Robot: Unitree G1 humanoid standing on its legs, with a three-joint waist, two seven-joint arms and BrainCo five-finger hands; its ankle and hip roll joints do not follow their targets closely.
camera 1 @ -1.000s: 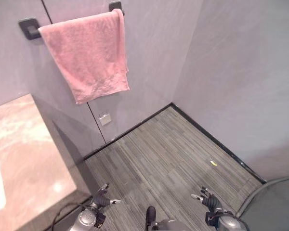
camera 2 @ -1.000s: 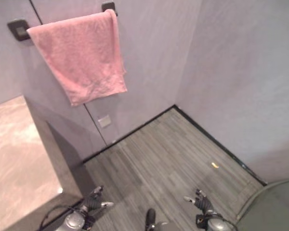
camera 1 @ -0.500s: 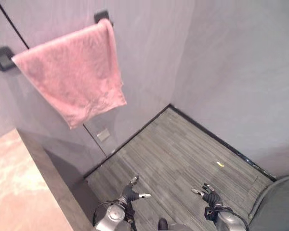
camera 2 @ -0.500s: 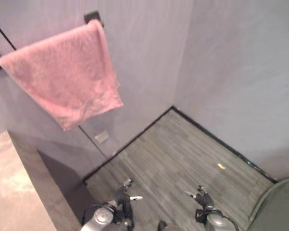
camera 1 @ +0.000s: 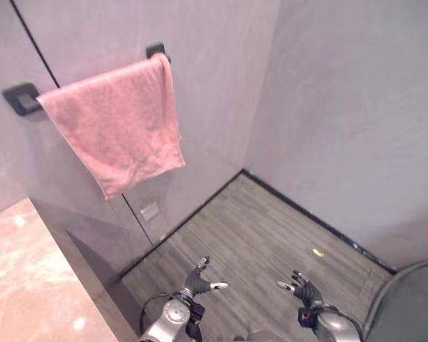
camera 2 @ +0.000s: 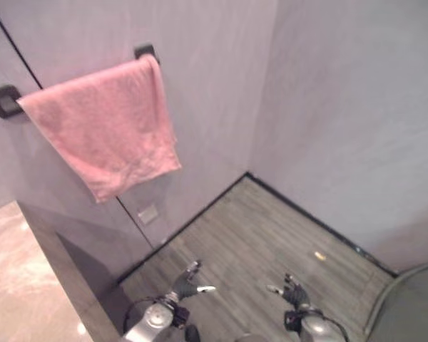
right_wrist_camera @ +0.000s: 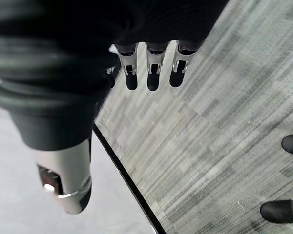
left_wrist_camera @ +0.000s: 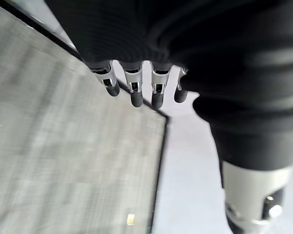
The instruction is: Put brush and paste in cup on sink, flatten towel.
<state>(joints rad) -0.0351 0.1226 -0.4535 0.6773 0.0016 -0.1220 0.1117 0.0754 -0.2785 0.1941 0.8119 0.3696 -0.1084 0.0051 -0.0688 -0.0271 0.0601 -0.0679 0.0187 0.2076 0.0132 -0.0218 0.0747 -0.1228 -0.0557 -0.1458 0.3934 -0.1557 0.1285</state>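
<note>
My left hand (camera 1: 197,280) hangs low over the grey floor (camera 1: 271,235), fingers loose and spread, holding nothing. My right hand (camera 1: 304,291) is the same, touching nothing. The pink towel (camera 1: 118,125) hangs on the wall bar (camera 1: 21,97), above the counter (camera 1: 28,278).
</note>
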